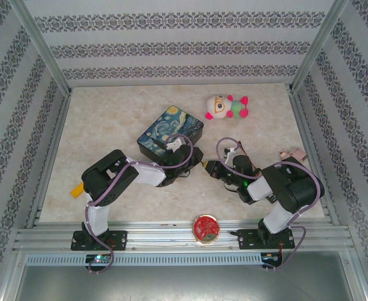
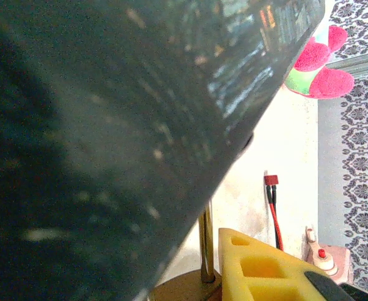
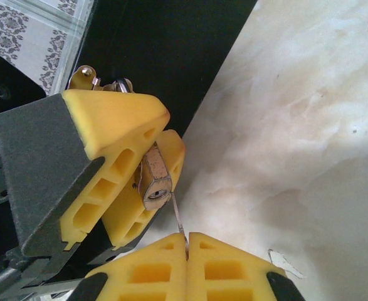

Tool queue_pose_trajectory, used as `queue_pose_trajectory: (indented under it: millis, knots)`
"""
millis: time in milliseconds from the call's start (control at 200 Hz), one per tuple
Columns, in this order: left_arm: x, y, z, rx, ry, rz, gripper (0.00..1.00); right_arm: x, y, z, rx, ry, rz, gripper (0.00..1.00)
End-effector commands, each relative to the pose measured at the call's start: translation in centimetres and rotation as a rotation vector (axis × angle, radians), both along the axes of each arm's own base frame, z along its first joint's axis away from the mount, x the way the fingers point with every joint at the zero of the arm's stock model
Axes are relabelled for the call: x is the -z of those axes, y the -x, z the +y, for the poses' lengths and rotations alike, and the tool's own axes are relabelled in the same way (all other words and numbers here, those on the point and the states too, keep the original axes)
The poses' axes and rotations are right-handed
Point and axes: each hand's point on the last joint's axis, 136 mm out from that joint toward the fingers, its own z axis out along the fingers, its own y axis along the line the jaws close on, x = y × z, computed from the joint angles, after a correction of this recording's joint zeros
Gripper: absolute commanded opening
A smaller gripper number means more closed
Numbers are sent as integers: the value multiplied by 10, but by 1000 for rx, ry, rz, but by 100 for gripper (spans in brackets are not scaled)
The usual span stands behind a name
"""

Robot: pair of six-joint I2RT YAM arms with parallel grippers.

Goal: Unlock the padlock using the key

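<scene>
Insertion is looking like the step in hand. Right tool is clenching the key by its head, the blade tip sitting just beside the keyway of the padlock. Left tool is grasping that padlock above the desk, near the painted tin. The key's long axis is running from the right pads toward the lock's bottom face, slightly tilted. Squaring the blade with the slot and then pushing straight and gently is looking wise, since it could bend.
</scene>
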Motion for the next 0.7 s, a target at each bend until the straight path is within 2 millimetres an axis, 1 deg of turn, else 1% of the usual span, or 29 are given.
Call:
queue_pose_trajectory:
  millis: [0,105,370,625,675,695]
  knots:
    - [27,6,2,-4,59,96,20,-13,1,2,-5,-22,-52,0]
    - [24,5,3,-6,60,89,20,-14,3,1,-2,-21,-54,0]
    - [25,5,2,-3,61,91,20,-17,1,1,4,-23,-65,0]
    - [25,6,1,1,66,92,20,-14,-2,0,17,-20,-58,0]
    - [26,6,1,1,68,90,23,-12,-3,-4,36,-16,-51,0]
    - [26,6,1,3,68,90,27,-11,-2,-5,42,-15,-49,0]
